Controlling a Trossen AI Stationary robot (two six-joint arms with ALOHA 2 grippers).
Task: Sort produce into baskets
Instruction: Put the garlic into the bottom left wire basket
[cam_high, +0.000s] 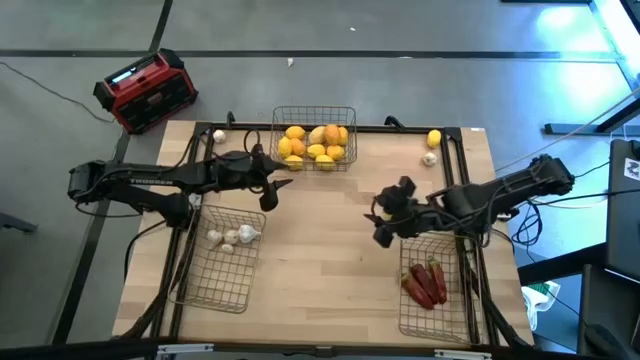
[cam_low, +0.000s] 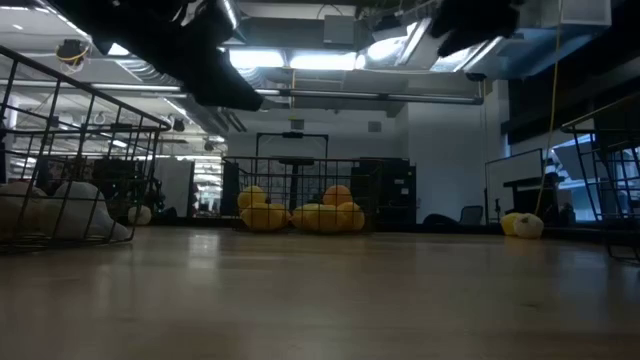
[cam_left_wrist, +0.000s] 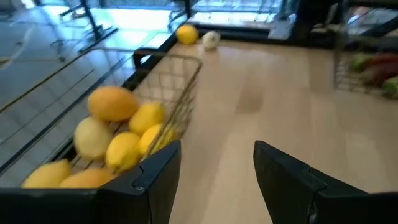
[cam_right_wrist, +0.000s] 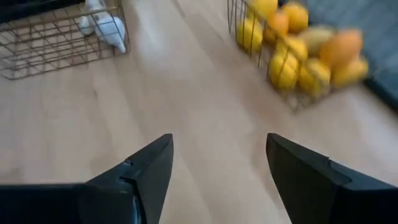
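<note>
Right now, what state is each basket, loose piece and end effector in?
Citrus basket: holds yellow and orange fruits.
Garlic basket: holds garlic bulbs.
Chili basket: holds red chilies.
Loose lemon: on table, unsorted.
Loose garlic: beside it, unsorted.
Left end effector: open, empty.
Right end effector: open, empty.

Desk (cam_high: 330, 230): pale wood, smooth, slight sheen. Baskets (cam_high: 314, 140): thin bare metal wire. My claw fingers (cam_right_wrist: 149, 171): dark matt plastic. Lemons (cam_left_wrist: 112, 102): waxy, dimpled skin.
</note>
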